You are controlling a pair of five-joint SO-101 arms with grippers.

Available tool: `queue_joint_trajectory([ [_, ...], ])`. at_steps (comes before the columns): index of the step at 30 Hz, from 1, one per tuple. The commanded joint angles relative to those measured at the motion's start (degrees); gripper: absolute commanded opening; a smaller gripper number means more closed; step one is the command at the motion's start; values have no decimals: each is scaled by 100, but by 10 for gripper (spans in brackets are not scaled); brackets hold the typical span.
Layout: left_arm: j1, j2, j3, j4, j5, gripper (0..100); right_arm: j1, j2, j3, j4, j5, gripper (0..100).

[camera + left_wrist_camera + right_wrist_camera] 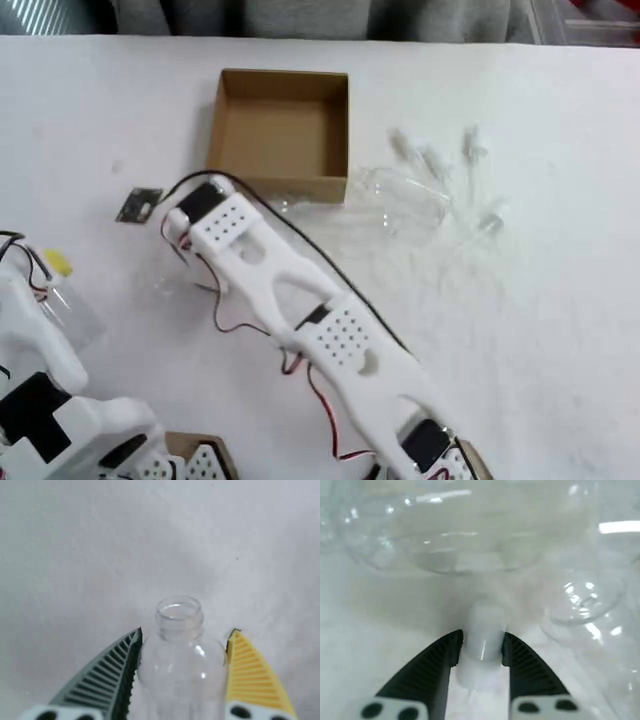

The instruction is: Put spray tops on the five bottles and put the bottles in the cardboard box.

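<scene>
High view: a big white table (560, 330). A brown cardboard box (300, 186) sits at abt 12 o'clock on it, open side up. A few see-through plastic bottles (405, 200) lie on their sides at 3 o'clock from the box, just beside its corner. Small clear spray tops (435, 160) are spread out at abt 2 o'clock on the table, near those bottles. A little dark square thing (138, 205) lies at 8 o'clock from the box. The long white right arm (330, 330) comes in from 5 o'clock, and its far end is near the box's front wall. The white left arm (30, 340) is at 8 o'clock, w/ its yellow finger (57, 263) next to a clear open-neck bottle (75, 310).

Left wrist view: white table behind. The left gripper (185, 635) is clamped on the clear open-neck bottle, w/ the grey ribbed finger (107, 672) on one side & the yellow one on the other. Both touch the bottle's shoulders. The neck is bare, no top on it.

Right wrist view: white table again. The right gripper (481, 640) has its two black fingers (432, 667) squeezed on a small white spray top piece (480, 655). See-through bottles lie just past it.
</scene>
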Motion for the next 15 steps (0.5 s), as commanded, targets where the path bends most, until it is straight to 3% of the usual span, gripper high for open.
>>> queue_joint_trajectory([
  [1,110,-31,-229,-18,79,252,251,-233,-369,207,62,16],
  [6,110,-22,-229,-18,79,252,488,-910,141,207,-229,18],
  [15,277,-31,-229,0,79,252,708,-3064,2330,207,-264,18],
])
